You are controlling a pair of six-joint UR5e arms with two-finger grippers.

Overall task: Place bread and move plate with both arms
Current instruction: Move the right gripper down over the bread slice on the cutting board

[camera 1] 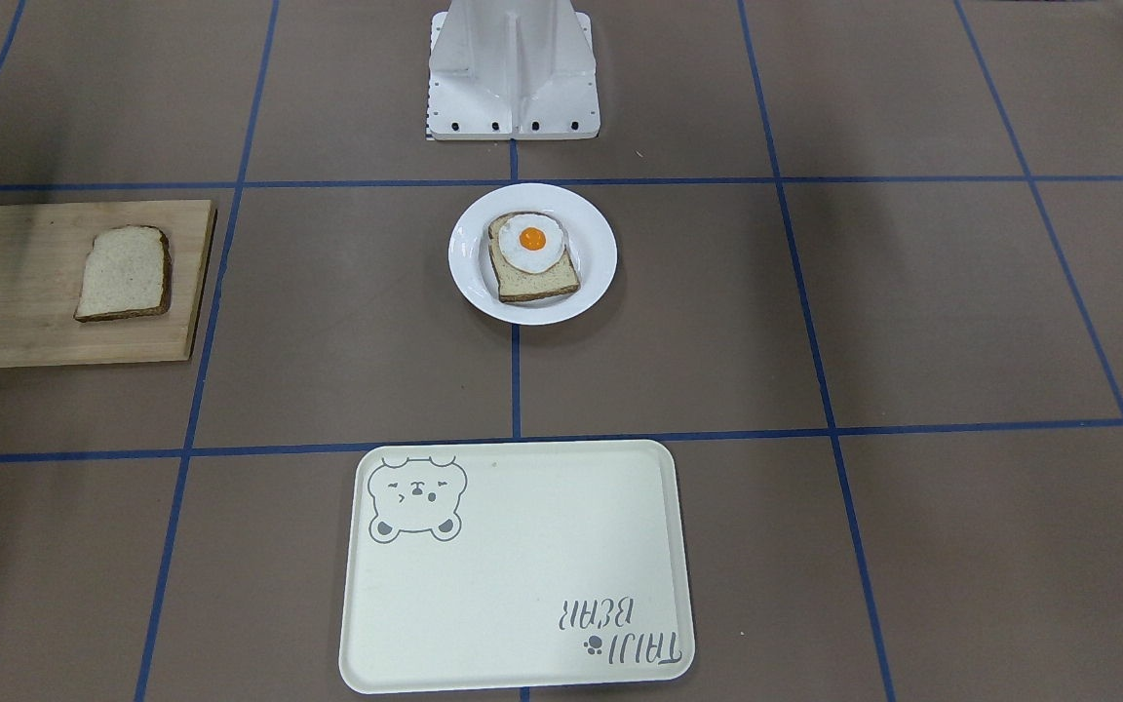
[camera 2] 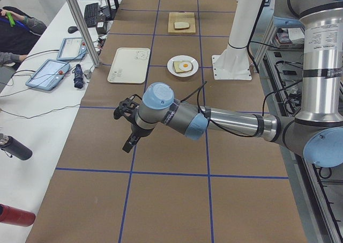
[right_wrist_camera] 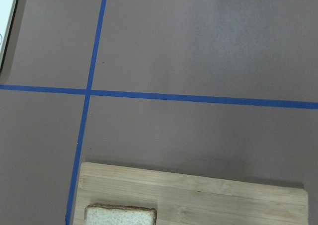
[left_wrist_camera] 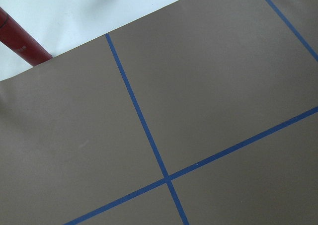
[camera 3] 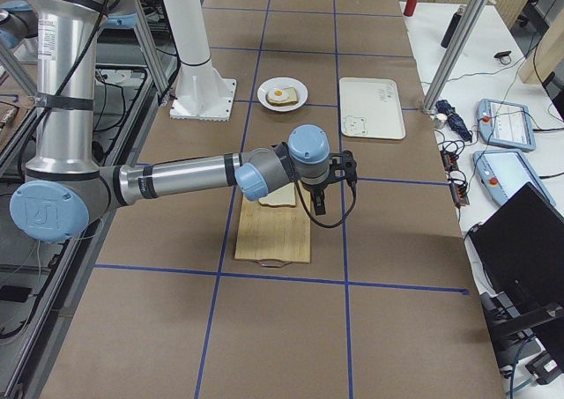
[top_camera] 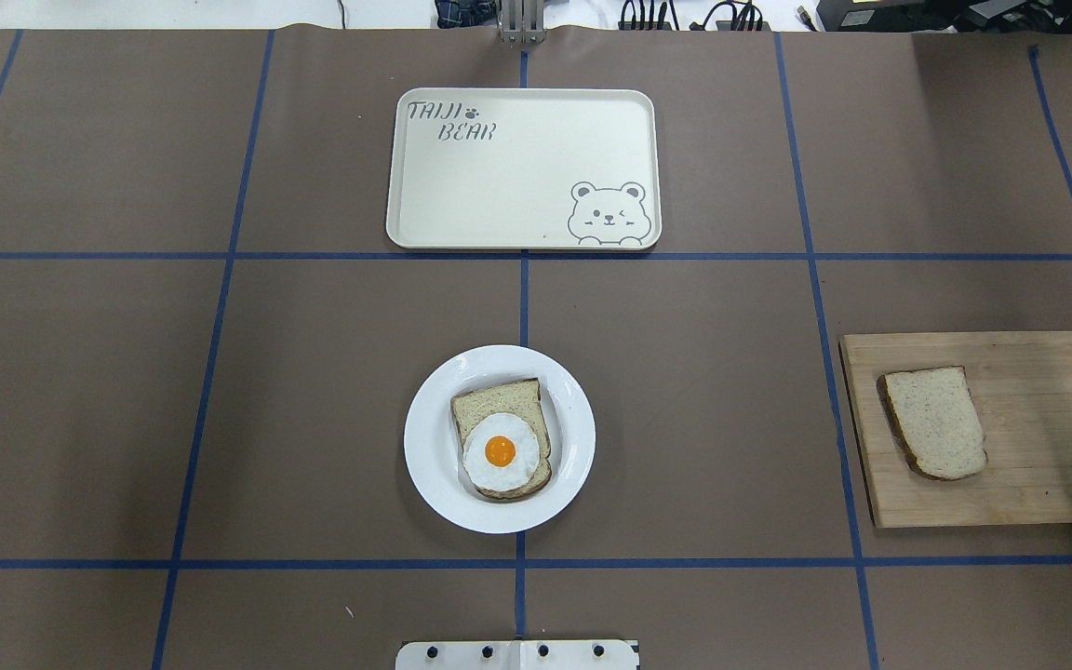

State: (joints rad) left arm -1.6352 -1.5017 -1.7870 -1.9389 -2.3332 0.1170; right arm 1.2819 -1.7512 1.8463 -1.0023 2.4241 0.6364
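The plain bread [top_camera: 934,422] lies on a wooden cutting board [top_camera: 1038,465] at the table's right; it also shows in the front view [camera 1: 123,273] and at the bottom of the right wrist view [right_wrist_camera: 120,215]. The white plate [top_camera: 424,465] sits at the table's middle and holds a bread slice with a fried egg [top_camera: 502,451]. My right gripper [camera 3: 319,203] hovers above the board's outer side, beside the bread; it is open. My left gripper [camera 2: 128,145] hangs over bare table far to the plate's left; it is open.
A cream bear tray [top_camera: 517,177] lies beyond the plate. The white base block [camera 1: 513,78] stands on the near side of the plate. A red bottle [left_wrist_camera: 20,41] and tablets [camera 2: 45,74] lie on the white side table past the far edge.
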